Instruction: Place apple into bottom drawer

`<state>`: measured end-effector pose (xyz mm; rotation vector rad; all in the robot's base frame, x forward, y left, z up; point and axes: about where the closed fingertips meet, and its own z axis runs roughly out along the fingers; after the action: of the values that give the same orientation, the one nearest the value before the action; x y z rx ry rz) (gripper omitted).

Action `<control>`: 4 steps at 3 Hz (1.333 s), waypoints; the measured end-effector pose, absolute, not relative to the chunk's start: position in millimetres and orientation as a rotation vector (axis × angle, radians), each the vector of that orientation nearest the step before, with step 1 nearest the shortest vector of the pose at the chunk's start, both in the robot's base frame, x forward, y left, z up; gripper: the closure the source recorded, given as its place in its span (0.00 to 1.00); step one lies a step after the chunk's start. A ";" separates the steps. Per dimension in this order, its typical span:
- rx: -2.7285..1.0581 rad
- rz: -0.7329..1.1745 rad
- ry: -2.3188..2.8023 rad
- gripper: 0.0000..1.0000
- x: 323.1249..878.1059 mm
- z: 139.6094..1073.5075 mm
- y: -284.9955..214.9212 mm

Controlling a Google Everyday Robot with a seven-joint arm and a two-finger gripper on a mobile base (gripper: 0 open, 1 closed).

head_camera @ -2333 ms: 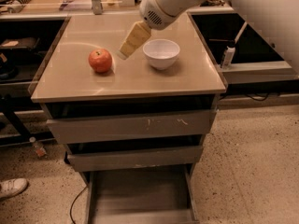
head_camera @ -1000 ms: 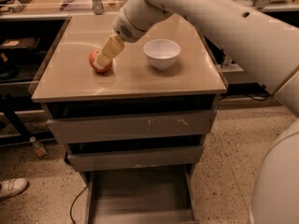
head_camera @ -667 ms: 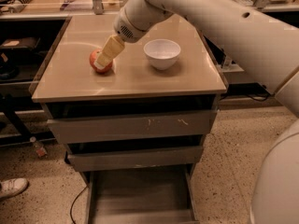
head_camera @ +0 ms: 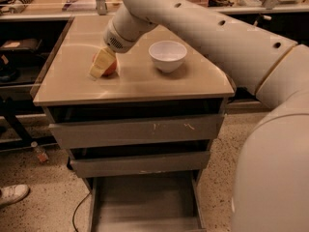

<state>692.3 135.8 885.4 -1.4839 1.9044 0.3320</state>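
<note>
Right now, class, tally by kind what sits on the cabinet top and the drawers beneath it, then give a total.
Apple: 1, partly covered by the gripper right at it
Bowl: 1
Drawers: 3, the top drawer, the middle drawer and the open bottom drawer
Total: 5

One apple, one bowl, three drawers, one gripper at apple.

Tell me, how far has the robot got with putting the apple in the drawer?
Done: the lowest grey metal drawer stands pulled open. In hand: the cream gripper is down at the small red-orange apple on the tan cabinet top. Left: lifting it and setting it in that drawer.
</note>
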 end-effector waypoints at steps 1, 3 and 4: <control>-1.523 0.322 1.912 0.00 702.0 873.1 143.4; -1.523 0.293 1.970 0.00 731.0 859.0 132.1; -1.518 0.317 2.001 0.00 740.1 845.0 130.3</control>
<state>740.1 130.3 845.0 -1.5179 2.0013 0.3168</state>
